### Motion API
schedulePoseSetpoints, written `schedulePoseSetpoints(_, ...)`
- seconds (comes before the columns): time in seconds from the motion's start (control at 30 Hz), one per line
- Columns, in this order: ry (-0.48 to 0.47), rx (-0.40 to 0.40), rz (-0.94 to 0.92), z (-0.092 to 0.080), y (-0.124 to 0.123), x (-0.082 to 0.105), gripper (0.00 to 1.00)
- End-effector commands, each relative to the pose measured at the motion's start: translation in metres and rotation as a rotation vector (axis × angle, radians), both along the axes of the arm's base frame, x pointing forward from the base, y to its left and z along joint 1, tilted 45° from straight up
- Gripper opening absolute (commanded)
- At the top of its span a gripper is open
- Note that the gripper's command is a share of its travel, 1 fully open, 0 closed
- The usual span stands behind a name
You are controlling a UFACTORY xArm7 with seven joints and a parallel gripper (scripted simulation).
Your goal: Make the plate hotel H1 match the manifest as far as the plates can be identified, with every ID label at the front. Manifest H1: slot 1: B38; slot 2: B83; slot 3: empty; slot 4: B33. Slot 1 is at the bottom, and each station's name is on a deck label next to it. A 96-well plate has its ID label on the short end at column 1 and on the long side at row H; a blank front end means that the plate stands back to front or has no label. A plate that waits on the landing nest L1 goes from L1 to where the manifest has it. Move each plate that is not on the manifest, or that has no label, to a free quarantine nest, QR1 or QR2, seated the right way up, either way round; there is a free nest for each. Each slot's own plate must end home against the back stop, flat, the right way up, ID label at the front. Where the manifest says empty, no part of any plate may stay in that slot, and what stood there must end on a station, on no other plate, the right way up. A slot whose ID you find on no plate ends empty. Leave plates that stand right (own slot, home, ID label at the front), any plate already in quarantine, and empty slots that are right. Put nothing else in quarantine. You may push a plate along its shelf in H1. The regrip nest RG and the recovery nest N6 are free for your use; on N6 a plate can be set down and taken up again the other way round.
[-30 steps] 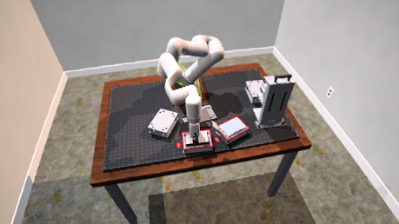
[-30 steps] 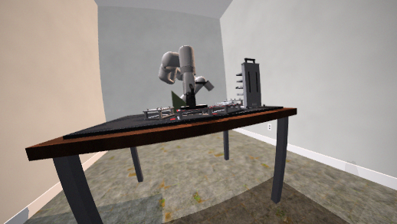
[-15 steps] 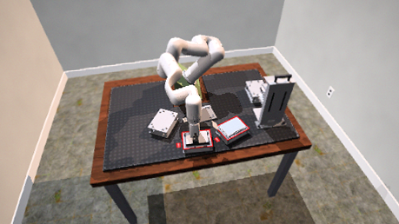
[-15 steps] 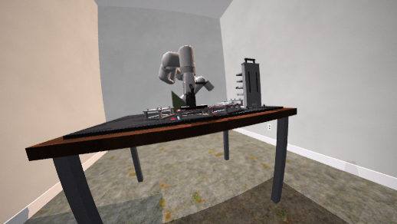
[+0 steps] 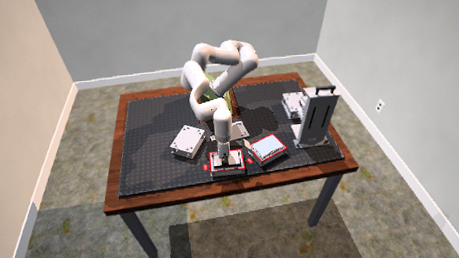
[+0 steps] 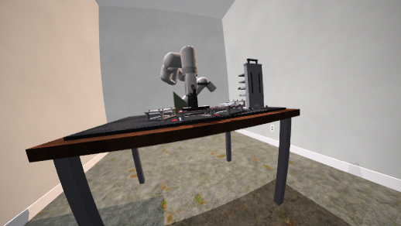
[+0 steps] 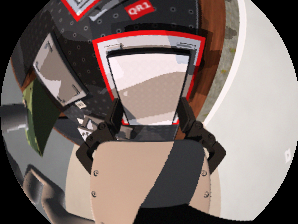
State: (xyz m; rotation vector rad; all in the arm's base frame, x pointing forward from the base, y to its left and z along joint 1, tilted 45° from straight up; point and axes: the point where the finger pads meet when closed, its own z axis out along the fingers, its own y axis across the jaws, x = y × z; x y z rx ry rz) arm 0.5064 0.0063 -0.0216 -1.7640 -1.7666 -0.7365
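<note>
Gripper: the gripper (image 7: pixel 152 124) hangs low over the red-framed nest (image 5: pixel 227 171) near the front edge of the worktop, fingers spread to their widest, pinching nothing
Plate: the plate (image 7: pixel 148 90) lies flat inside that red frame, between the fingers; whether they touch its sides is hard to tell from the wrist view
Second plate: another plate (image 5: pixel 268 146) sits in the red-framed nest just to the right, marked QR1 (image 7: pixel 137 10)
Rack: the plate rack (image 5: pixel 318 117) stands near the right edge
Handling: likely light, stiff, smooth-sided plastic, so apt to slip or tilt
Hold: best taken across the two long sides near mid-length, squarely and level
</note>
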Motion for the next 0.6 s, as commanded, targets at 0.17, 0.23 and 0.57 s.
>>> schedulePoseSetpoints(0.17, -0.003, 0.000, -0.004, 0.0014, -0.0017, 0.0011, 1.00)
schedulePoseSetpoints(0.23, -0.003, 0.000, -0.004, 0.0014, -0.0017, 0.0011, 1.00)
schedulePoseSetpoints(0.57, -0.003, 0.000, -0.004, 0.0061, -0.0063, 0.0010, 1.00)
